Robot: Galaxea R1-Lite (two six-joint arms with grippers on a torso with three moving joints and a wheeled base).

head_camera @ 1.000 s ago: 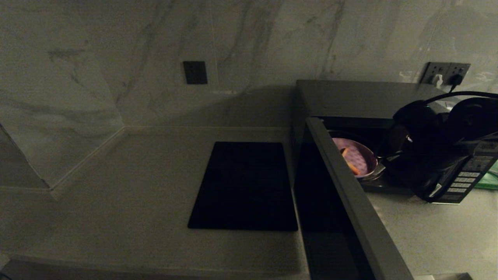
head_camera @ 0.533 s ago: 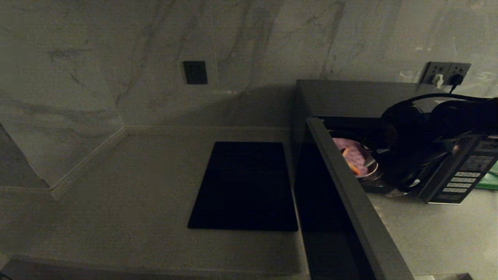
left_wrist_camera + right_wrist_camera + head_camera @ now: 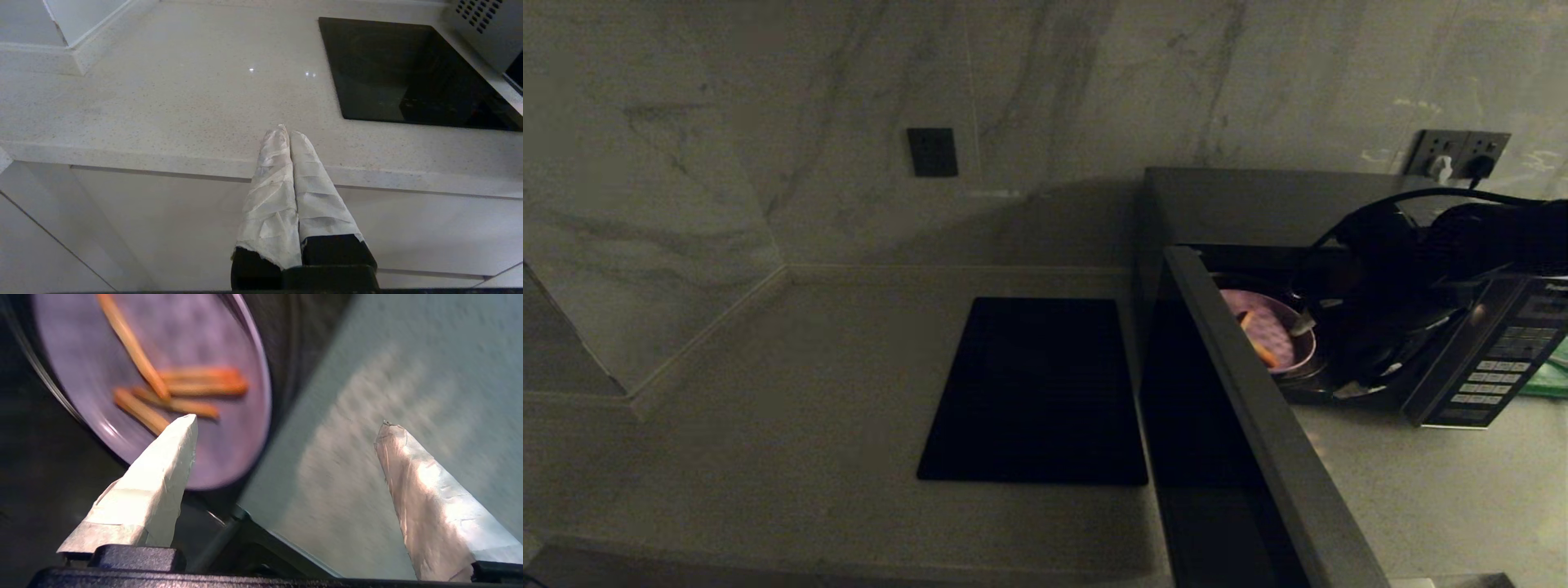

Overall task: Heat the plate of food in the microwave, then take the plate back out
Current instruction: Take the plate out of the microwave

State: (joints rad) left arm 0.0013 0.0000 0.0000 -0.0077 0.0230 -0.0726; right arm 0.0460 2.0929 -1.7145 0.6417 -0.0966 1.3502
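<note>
I am reaching my right tool [image 3: 286, 424], spread wide and holding nothing, into the open microwave [image 3: 1282, 204] at the counter's [image 3: 809, 367] right end, and I am trying to slip one finger gently under the rim of the plate of food [image 3: 1270, 331] sitting inside, while my left tool [image 3: 285, 136] is resting pinched together by the counter's front edge.

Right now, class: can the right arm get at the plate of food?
Probably yes. The microwave door stands open, and the right gripper, fingers spread, is already at the plate of food with nothing between.

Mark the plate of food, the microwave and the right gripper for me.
plate of food [image 3: 1270, 327]: head view, lilac face.
microwave [image 3: 1258, 204]: head view, top panel.
right gripper [image 3: 286, 428]: right wrist view, midway between open fingertips.
</note>
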